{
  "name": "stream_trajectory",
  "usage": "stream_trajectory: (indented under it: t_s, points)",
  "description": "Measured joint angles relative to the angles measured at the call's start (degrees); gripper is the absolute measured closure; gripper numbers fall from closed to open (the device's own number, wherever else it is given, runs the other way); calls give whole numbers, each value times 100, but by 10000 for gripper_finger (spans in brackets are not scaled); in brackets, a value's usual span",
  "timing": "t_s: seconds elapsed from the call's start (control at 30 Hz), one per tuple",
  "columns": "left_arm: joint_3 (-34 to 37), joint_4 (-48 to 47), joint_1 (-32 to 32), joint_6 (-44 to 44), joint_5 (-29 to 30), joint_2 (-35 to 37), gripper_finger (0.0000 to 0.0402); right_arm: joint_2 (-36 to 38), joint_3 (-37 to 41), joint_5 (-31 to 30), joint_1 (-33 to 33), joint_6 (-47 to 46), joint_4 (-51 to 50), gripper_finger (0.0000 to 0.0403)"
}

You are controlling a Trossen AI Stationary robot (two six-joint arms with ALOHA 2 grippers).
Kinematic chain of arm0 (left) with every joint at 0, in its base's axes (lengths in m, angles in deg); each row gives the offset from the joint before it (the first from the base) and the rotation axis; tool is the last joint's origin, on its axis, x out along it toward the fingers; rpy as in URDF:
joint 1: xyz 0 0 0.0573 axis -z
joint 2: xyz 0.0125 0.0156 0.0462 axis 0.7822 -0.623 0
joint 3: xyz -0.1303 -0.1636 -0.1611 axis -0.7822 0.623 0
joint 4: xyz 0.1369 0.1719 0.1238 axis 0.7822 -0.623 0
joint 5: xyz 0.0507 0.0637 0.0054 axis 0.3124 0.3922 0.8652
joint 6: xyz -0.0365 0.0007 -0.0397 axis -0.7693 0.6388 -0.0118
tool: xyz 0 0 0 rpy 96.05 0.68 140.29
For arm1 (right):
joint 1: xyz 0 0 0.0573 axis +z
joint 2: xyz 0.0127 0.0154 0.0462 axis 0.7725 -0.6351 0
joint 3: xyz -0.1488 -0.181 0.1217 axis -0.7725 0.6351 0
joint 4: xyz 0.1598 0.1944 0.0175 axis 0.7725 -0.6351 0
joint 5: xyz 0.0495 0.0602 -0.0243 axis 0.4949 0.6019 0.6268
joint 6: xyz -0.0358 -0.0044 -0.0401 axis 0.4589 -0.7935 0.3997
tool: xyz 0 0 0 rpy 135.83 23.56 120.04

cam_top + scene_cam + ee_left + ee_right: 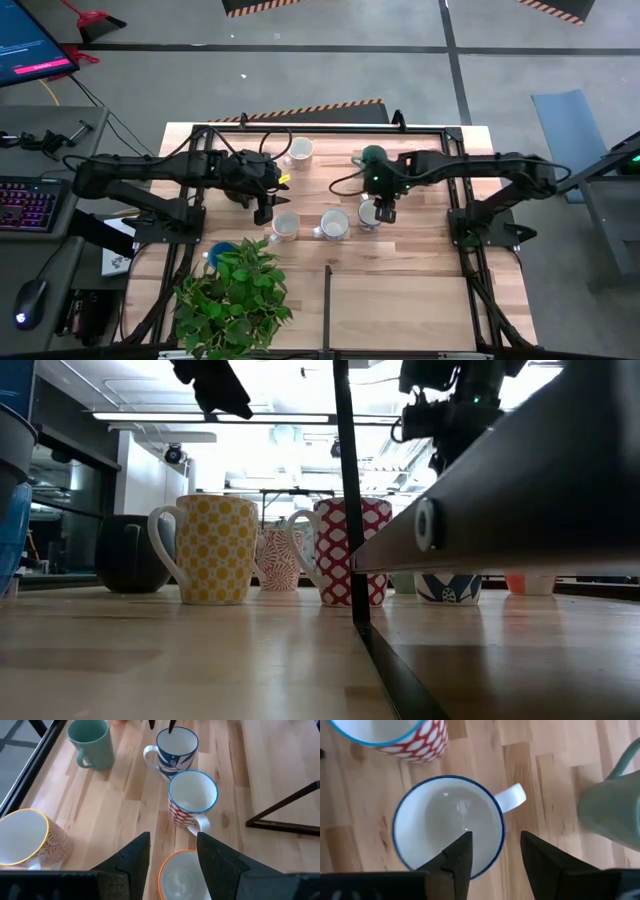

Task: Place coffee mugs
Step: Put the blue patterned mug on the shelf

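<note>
Three mugs stand in a row mid-table: a yellow-patterned mug (285,225) (215,550), a red-patterned, blue-rimmed mug (335,222) (192,800) and a blue-rimmed mug (370,213) (447,822). Farther back stand a green mug (372,155) (92,742) and an orange-patterned mug (300,150) (25,840). A blue mug (220,252) sits by the plant. My left gripper (265,210) (172,840) hangs open above the yellow-patterned mug's rim (182,875). My right gripper (385,212) (495,837) hangs open over the blue-rimmed mug's rim, beside its handle (512,797). All the mugs stand upright on their bases.
A leafy potted plant (235,295) fills the near left corner. A black frame (325,300) runs around the table and down the near middle, showing as a post (345,490) in the low view. Bare wood lies near right (410,300).
</note>
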Motion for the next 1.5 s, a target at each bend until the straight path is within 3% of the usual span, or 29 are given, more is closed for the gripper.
stream_trajectory:
  t_s: [0.73, 0.83, 1.0, 1.1, 1.33, 1.5]
  points:
    - [-2, -9, -2, -1, 3, 0, 250, -1047, 2, 67, 4, -357, 247, 264]
    - [-2, -9, -2, 0, 3, 0, 250, -1002, 4, 61, 4, -463, 201, 293]
    - [-4, -9, -7, 0, 82, 0, 250, -964, 4, 67, 32, -427, 93, 389]
    - [-4, -8, -7, -1, 143, 2, 250, -959, -2, 26, 124, -313, 51, 393]
    - [-4, -9, -17, 0, 297, 2, 250, -271, -480, -263, 378, -242, -796, 400]
    - [-4, -7, -15, 0, 395, 2, 250, 661, -1070, -520, 613, -959, -1609, 401]
